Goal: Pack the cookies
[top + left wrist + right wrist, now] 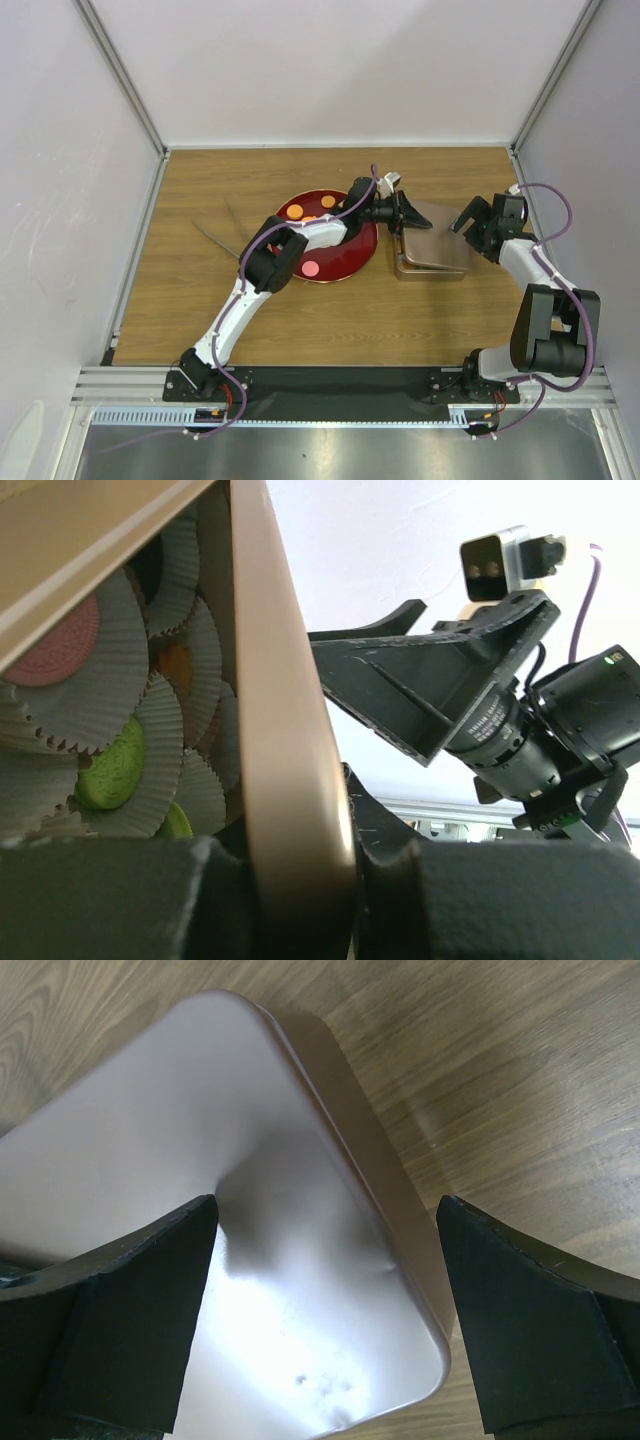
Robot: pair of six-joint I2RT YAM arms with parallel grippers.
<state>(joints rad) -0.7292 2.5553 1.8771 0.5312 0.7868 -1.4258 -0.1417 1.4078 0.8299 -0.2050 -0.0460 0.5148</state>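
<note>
The metal tin (430,266) stands right of the dark-red plate (350,262). My left gripper (408,216) is shut on the left rim of the tin's lid (290,700) and holds that edge raised. Under the lid, in the left wrist view, paper cups hold a pink cookie (60,645), a green cookie (110,770) and an orange cookie (176,666). On the plate lie orange cookies (295,211) and a pink cookie (311,267). My right gripper (470,218) is open and empty, its fingers (130,1310) straddling the lid's top (200,1140) near its right end without touching.
The wooden table (330,330) is walled in by white panels at the back and both sides. The left arm reaches across the plate. The right gripper (430,680) shows in the left wrist view, close beyond the lid's edge.
</note>
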